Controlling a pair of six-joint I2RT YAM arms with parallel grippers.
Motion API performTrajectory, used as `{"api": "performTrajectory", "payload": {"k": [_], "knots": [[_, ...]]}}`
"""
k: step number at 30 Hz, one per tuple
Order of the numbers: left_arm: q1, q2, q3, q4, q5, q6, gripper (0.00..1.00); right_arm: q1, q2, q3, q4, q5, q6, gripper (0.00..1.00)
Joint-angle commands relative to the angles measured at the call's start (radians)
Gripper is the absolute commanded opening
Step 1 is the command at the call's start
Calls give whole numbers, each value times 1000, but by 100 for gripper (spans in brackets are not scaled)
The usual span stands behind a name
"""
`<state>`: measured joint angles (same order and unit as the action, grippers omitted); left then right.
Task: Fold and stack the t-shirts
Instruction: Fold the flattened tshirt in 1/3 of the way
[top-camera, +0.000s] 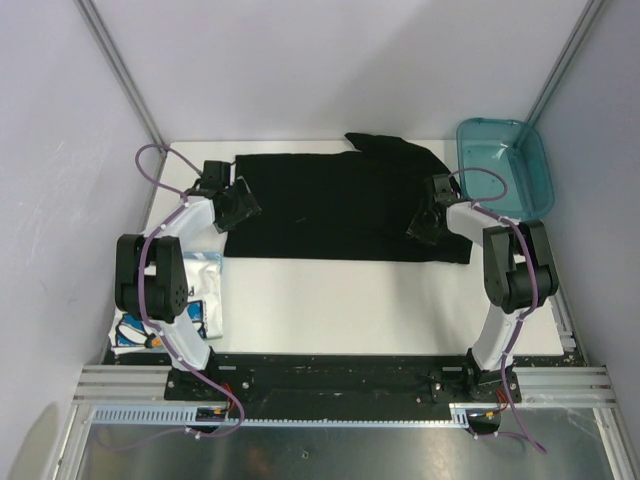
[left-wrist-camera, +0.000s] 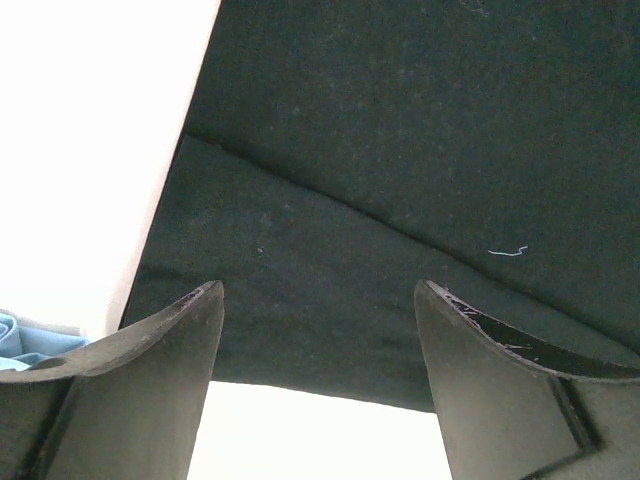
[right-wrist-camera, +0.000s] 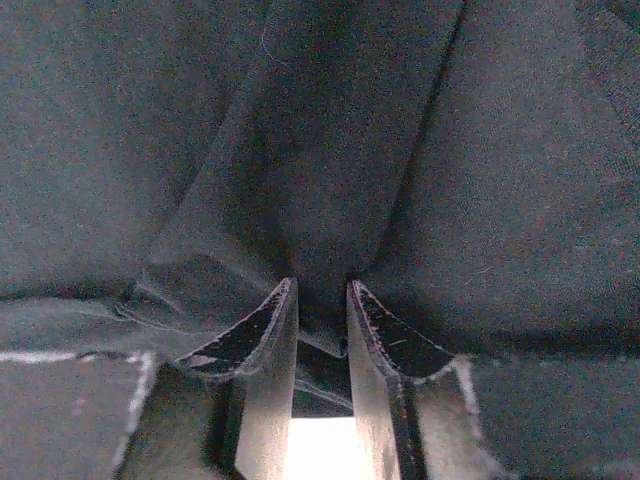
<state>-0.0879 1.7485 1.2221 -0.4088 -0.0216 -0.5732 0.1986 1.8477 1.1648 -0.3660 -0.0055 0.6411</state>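
Observation:
The black t-shirt (top-camera: 340, 205) lies spread across the back half of the table, one sleeve sticking out at the back right. My left gripper (top-camera: 235, 205) hovers over the shirt's left edge. It stands open (left-wrist-camera: 318, 288), with the shirt's hem and bare table between its fingers. My right gripper (top-camera: 425, 222) is at the shirt's right end, its jaws nearly together on a bunched fold of the black cloth (right-wrist-camera: 320, 285). The white t-shirt (top-camera: 200, 290), with blue print, lies folded at the front left, partly under the left arm.
A teal plastic bin (top-camera: 505, 165) sits at the back right corner, close to the right arm's elbow. White tabletop (top-camera: 340, 305) shows in front of the black shirt. Grey walls close in on both sides and the back.

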Motion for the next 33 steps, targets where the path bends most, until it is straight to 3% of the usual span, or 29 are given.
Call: {"api": "performTrajectory", "payload": {"k": [1, 7, 11, 29, 31, 33], "knots": [[-3, -2, 8, 12, 8, 28, 81, 6, -30, -5, 41, 5, 22, 26], [-3, -3, 7, 12, 8, 29, 81, 7, -29, 24, 53, 5, 16, 4], [-3, -1, 8, 13, 11, 29, 81, 12, -15, 54, 65, 1, 5, 0], [-3, -5, -1, 13, 45, 43, 81, 102, 266, 438, 58, 93, -147, 0], [-3, -4, -4, 13, 46, 42, 80, 107, 285, 469, 48, 95, -166, 5], [-3, -1, -5, 13, 49, 44, 80, 109, 296, 495, 35, 97, -183, 20]]}}
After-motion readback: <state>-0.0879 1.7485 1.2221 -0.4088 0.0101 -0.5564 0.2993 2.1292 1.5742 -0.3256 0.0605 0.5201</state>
